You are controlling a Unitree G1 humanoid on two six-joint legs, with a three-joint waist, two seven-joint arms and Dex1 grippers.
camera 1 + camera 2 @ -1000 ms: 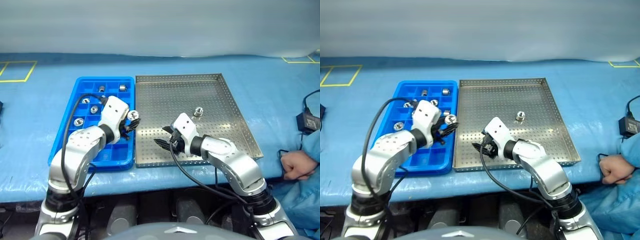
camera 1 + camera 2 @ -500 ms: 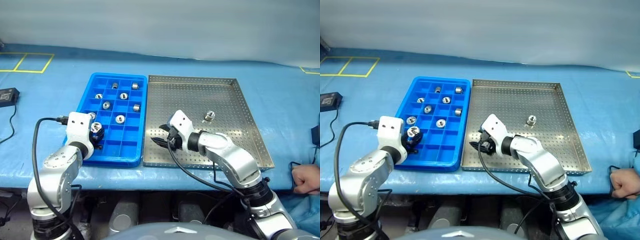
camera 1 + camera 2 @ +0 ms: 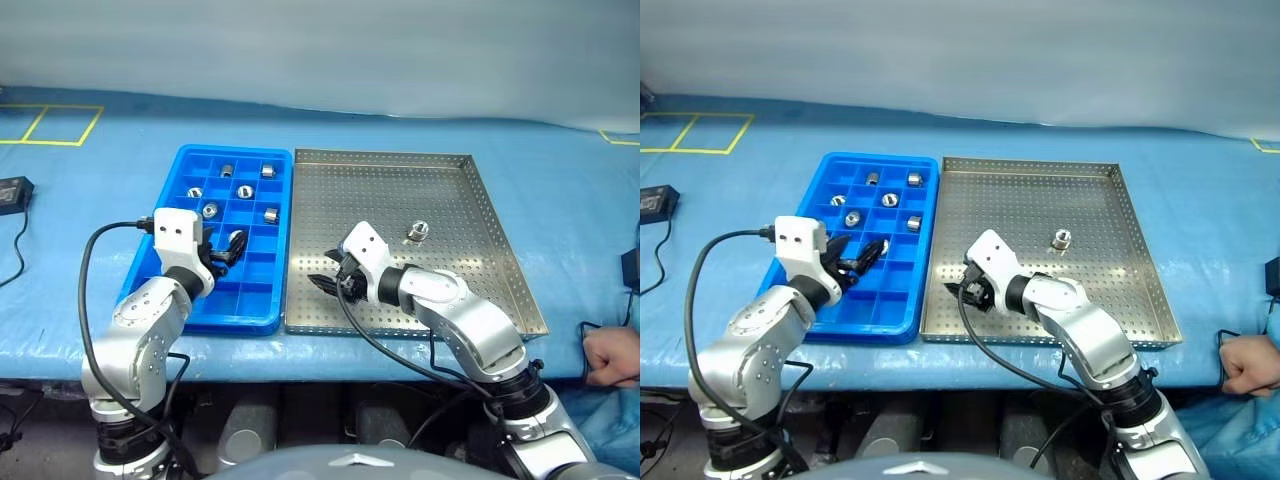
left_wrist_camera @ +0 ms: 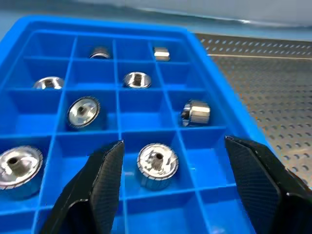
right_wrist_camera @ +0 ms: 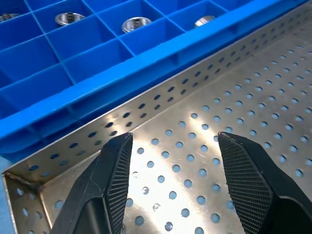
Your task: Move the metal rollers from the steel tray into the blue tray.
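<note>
Fingers (image 4: 107, 190) spread over blue tray (image 3: 150, 270) — steel tray (image 3: 500, 290) mostly bare.

The left gripper (image 4: 168, 183), which a second ago carried a metal roller (image 4: 157, 165) over the blue tray (image 3: 161, 284), has parted its fingers; the roller now lies in a compartment out of the left wrist view
</note>
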